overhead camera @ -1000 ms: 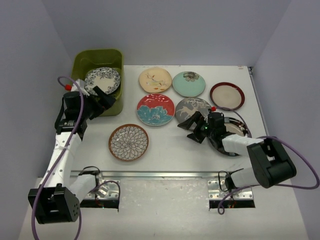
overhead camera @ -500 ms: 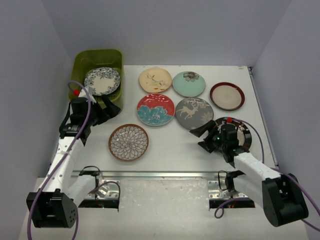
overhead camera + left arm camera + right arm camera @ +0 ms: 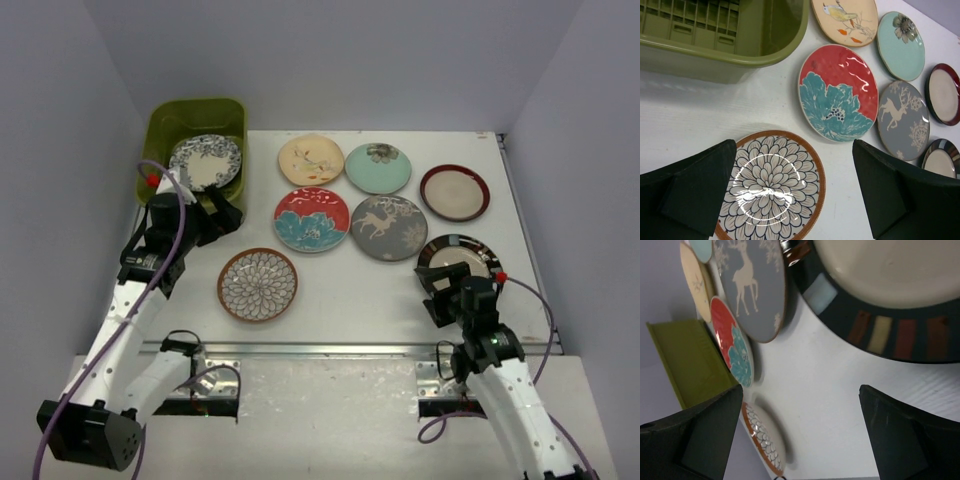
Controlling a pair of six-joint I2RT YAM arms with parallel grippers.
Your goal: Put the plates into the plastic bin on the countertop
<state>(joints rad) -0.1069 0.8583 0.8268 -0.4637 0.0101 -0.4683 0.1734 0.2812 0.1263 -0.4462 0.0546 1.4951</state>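
From above, one floral ceramic plate (image 3: 205,162) sits in the olive-green plastic bin (image 3: 165,125) at the white tabletop's (image 3: 330,290) far-left corner; seven plates lie flat outside. At the left wrist, my left hand (image 3: 792,172) is spread, facing the brown-rimmed petal plate (image 3: 772,187). It looks stiff, glazed, slippery and breakable, so I'd pinch its rim. At the right wrist, my right hand (image 3: 800,425) is spread near the black-banded plate (image 3: 880,300), which is partly cut off.
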